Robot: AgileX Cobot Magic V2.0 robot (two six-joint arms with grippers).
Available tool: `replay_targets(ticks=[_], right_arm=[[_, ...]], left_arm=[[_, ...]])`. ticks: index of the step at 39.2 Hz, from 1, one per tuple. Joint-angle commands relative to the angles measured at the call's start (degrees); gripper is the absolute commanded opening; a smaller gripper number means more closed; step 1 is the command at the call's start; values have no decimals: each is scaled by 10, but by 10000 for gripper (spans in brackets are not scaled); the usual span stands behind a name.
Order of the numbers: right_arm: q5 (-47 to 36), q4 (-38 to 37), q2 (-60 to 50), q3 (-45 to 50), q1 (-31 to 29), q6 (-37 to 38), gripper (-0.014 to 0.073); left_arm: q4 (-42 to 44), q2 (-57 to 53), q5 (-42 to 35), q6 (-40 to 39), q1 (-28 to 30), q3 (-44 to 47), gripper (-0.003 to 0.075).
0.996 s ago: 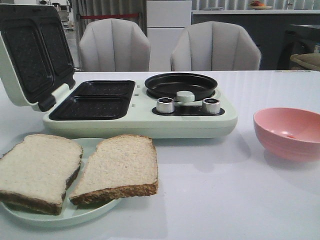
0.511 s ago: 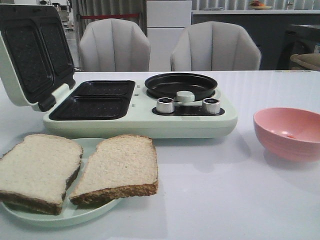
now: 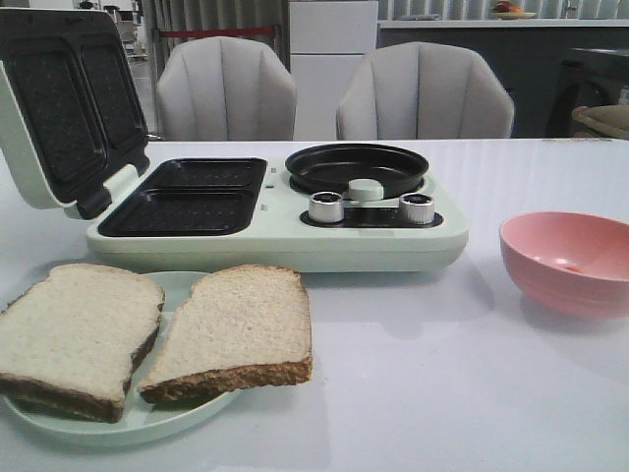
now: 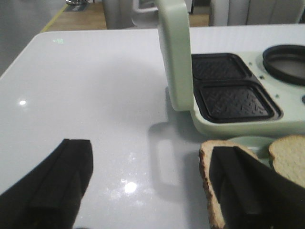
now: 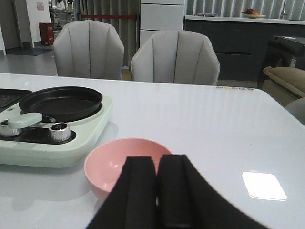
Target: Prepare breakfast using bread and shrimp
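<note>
Setting: a dining or demonstration area in a large indoor hall. A white table carries a breakfast-maker appliance. Directly behind the table stand two grey upholstered chairs. Beyond the chairs: a dark counter, grey curtains and a red barrier strip.

Soft, even indoor light; ceiling glare spots on the glossy table; front view slightly hazy.

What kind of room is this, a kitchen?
Probably a staged dining area in a lab or showroom: a white table with a breakfast maker, two padded chairs behind it, and a counter.
</note>
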Motion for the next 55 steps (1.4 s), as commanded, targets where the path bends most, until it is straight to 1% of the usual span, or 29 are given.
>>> replay_targets(ticks=[1, 5, 11, 17, 20, 23, 28, 35, 36, 44, 55], right_arm=[[-50, -9, -7, -9, -1, -2, 153], [-50, -9, -7, -9, -1, -2, 153], [-50, -9, -7, -9, -1, -2, 153], [-50, -9, -7, -9, -1, -2, 153], [-50, -9, -7, -9, -1, -2, 153], [-50, -9, -7, -9, -1, -2, 153], [-50, -9, -7, -9, -1, -2, 153], [-50, -9, -7, -9, -1, -2, 153], [-50, -9, -7, -9, -1, -2, 153], [-50, -9, -7, -9, -1, -2, 153], [-50, -9, -7, -9, -1, -2, 153]], left_arm=[[54, 39, -14, -1, -61, -22, 568], [98, 83, 28, -1, -142, -29, 568], [196, 149, 91, -1, -260, -32, 565], [295, 204, 142, -1, -350, -32, 565], [347, 229, 159, -1, -379, -32, 565], [410, 254, 161, -1, -398, -32, 565], [466, 301, 150, -1, -406, -32, 565], [498, 369, 131, -1, -406, -32, 565], [501, 379, 125, -1, -450, -32, 565], [527, 453, 79, -1, -450, -32, 565], [564, 552, 81, -1, -448, -32, 565]])
